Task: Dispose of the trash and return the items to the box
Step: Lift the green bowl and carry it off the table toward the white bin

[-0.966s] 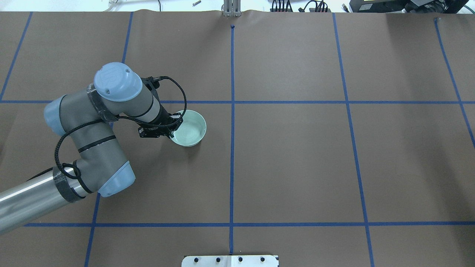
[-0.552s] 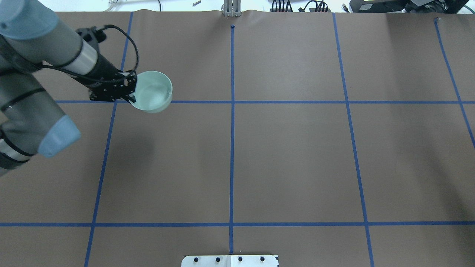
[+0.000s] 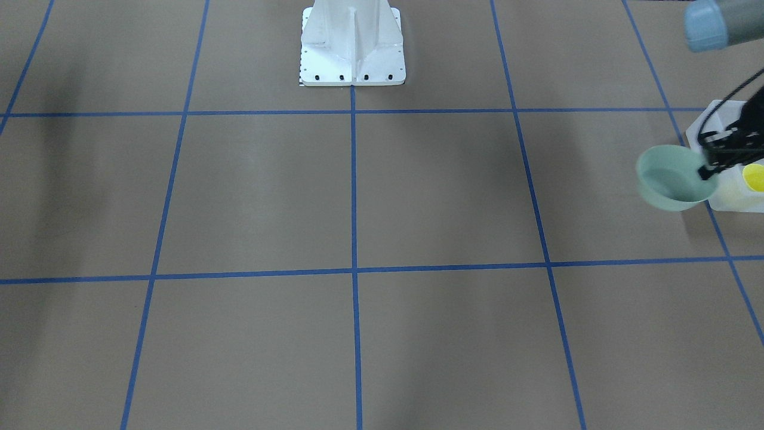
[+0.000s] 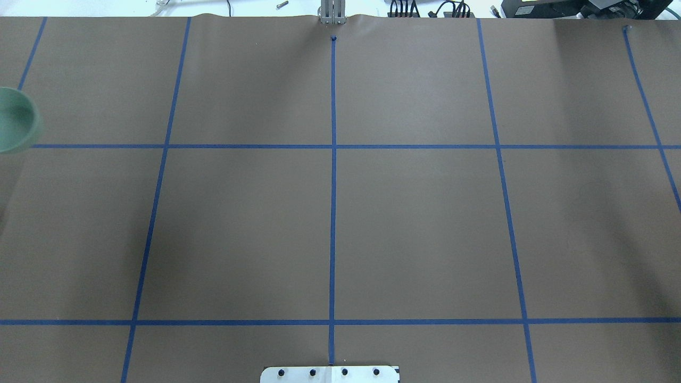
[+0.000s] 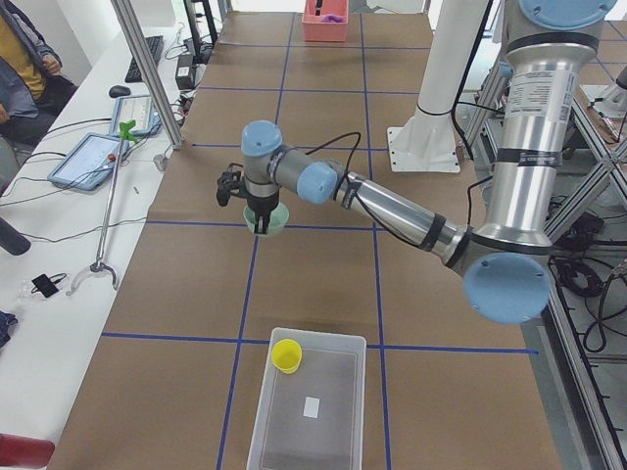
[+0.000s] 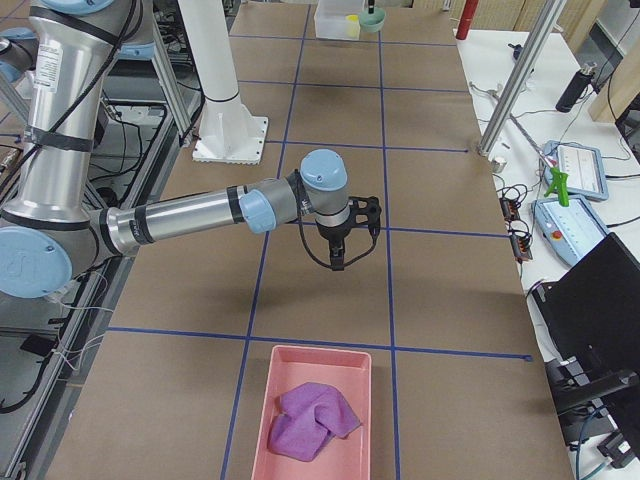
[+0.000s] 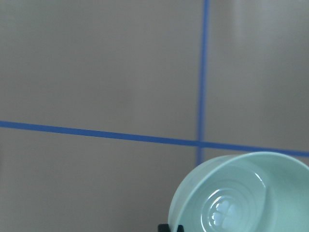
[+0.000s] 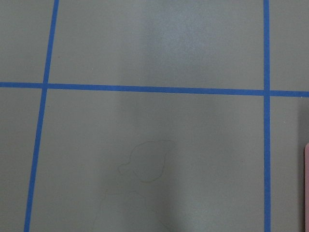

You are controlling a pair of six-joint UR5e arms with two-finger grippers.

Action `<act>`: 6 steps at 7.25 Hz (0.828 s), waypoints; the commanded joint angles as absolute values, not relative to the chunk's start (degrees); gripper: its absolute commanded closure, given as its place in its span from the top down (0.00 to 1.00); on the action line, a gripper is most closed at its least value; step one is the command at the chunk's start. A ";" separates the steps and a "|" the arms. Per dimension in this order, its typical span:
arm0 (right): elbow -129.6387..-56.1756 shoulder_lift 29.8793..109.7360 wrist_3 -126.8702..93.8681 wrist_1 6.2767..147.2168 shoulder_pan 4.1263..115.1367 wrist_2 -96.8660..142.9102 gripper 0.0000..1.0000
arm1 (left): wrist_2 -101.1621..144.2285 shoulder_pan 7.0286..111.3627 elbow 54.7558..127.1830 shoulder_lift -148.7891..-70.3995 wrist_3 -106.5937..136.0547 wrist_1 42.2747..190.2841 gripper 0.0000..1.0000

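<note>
While the left hand (image 3: 708, 171) pinches the bowl (image 3: 671, 179) by its rim, upright and off the tabletop (image 3: 358, 197) near the box (image 3: 695, 128), the cup (image 3: 755, 177) sits inside the box. The right hand (image 6: 338, 255) hangs over the tabletop, empty; can't tell if its grip is open or closed.

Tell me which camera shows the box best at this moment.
Exterior left: most of the box lies near the camera, with its white label and the yellow cup inside visible. Front-facing crops the box at the frame edge; in exterior right the box is far and small; overhead and the wrist views miss it.
</note>
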State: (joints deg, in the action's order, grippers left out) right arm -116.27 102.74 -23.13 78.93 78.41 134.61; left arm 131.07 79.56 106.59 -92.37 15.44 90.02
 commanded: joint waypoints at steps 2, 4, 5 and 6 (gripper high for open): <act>-116.28 102.74 -23.20 78.93 78.40 134.65 1.00 | 133.41 99.89 82.80 -89.55 -25.83 92.96 0.00; -116.28 102.83 -23.20 78.93 78.40 134.65 1.00 | 133.68 101.51 70.91 -87.55 -27.25 107.23 0.00; -116.28 102.92 -23.20 78.93 78.40 134.65 1.00 | 133.59 101.43 67.36 -87.54 -23.77 112.45 0.00; -116.28 102.92 -23.20 78.93 78.40 134.65 1.00 | 133.68 101.34 65.67 -87.28 -22.43 114.50 0.00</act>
